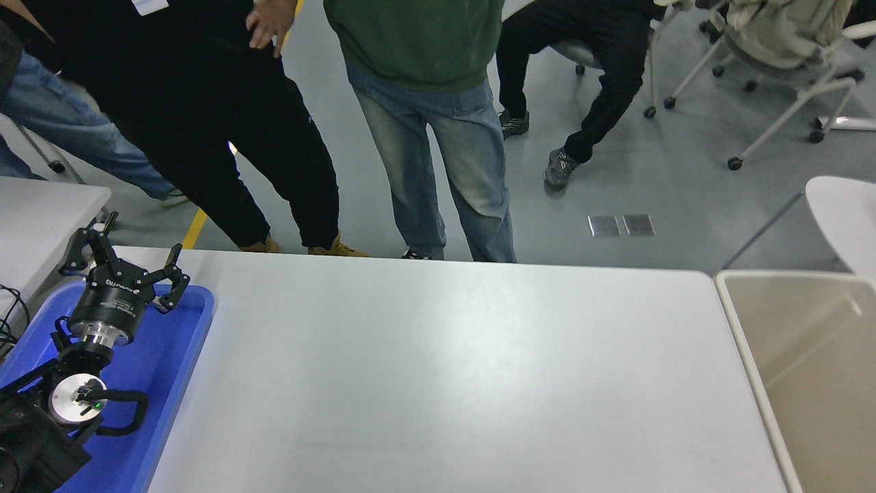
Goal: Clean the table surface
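Note:
The table surface [445, 370] is a wide white tabletop filling the middle of the head view, with nothing lying on it. My left gripper [123, 263] is parked at the lower left above a blue tray, its fingers spread open and holding nothing. My right gripper is out of view.
A blue plastic tray [171, 363] sits at the table's left end under the left arm. A beige bin [807, 370] stands against the right end. Several people stand or sit at the far side. A small white table [845, 212] lies beyond the bin.

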